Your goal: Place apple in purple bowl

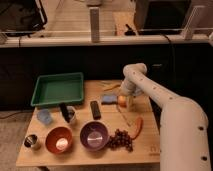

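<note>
The small round orange-red apple (121, 100) sits toward the far right of the light wooden surface (80, 154), at the tip of the robot's gripper (127, 102), which reaches down from the white arm (165, 107) and appears to be touching the fruit; whether the fingers are apart or clamped on it cannot be told from this angle. Just left of the apple lies a flat blue sponge-like pad (108, 99), and left of that a dark rectangular bar (95, 109). Nearer the front edge than the apple stands the round purple bowl (94, 136) with its paler lilac inside, well apart from the fruit. An orange-red bowl (59, 139) sits just left of the purple bowl, a dark grape bunch (120, 139) just right of it, and a long curved orange-red piece (137, 127) lies beyond the grapes. A green rectangular tray (58, 88) occupies the far left.
</note>
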